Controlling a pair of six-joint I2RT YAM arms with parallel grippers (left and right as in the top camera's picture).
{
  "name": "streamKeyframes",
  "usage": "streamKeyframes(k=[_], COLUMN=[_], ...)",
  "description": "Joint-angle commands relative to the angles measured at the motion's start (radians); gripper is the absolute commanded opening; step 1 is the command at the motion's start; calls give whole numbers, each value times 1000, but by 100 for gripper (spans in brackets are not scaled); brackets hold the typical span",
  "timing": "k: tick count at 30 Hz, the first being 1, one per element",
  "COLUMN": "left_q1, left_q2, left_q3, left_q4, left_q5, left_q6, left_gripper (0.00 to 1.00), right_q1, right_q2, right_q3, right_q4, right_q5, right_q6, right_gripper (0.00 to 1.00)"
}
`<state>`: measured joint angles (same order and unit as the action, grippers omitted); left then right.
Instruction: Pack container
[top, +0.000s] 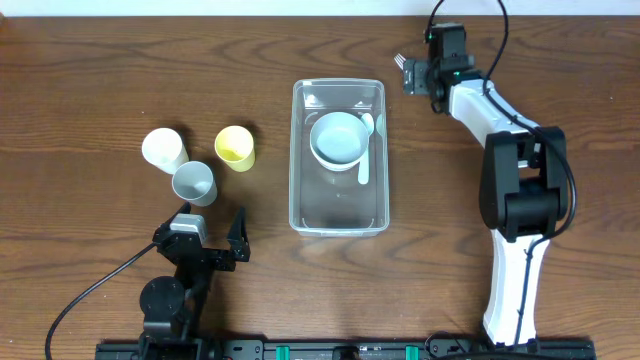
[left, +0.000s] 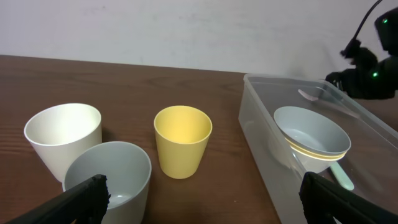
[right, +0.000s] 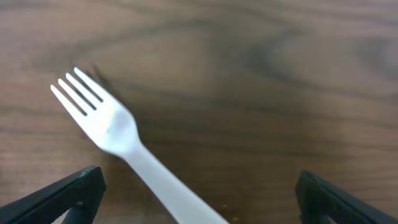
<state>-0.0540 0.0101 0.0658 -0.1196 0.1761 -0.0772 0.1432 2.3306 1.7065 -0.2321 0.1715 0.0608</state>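
Note:
The clear rectangular container (top: 338, 215) stands mid-table and holds stacked pale bowls (top: 338, 138) and a pale spoon (top: 365, 152). It also shows in the left wrist view (left: 261, 143), with the bowls (left: 311, 134) inside. A white plastic fork (right: 127, 146) lies on the wood beyond the container's far right corner, and its tines show in the overhead view (top: 400, 61). My right gripper (top: 417, 76) (right: 199, 202) is open, low over the fork's handle, which lies between the fingers. My left gripper (top: 212, 225) (left: 202, 199) is open and empty, near the table's front left.
Three cups stand left of the container: white (top: 163, 150) (left: 63, 137), grey (top: 194, 183) (left: 112, 177) and yellow (top: 235, 148) (left: 182, 140). The grey cup is just ahead of my left gripper's left finger. The table is dark wood.

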Motion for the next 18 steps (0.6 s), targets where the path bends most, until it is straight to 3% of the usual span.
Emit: streamKeyframes(k=[1,12,18], left_q1=[2,2,2], left_q2=[-6,-6,-6], left_q3=[-29,-29,-29], left_q4=[-9,-9,-9], left_q5=[-6,-6,-6], left_q6=[13,13,13], left_gripper=[98,98,98], right_q1=[-6,-14,-14], right_q2=[0,21,21], right_q3=[13,13,13], right_q4=[5,-50,-83], right_q5=[-35,-124,-124], right_q6=[-14,-26,-26], right_gripper=[99,96,83])
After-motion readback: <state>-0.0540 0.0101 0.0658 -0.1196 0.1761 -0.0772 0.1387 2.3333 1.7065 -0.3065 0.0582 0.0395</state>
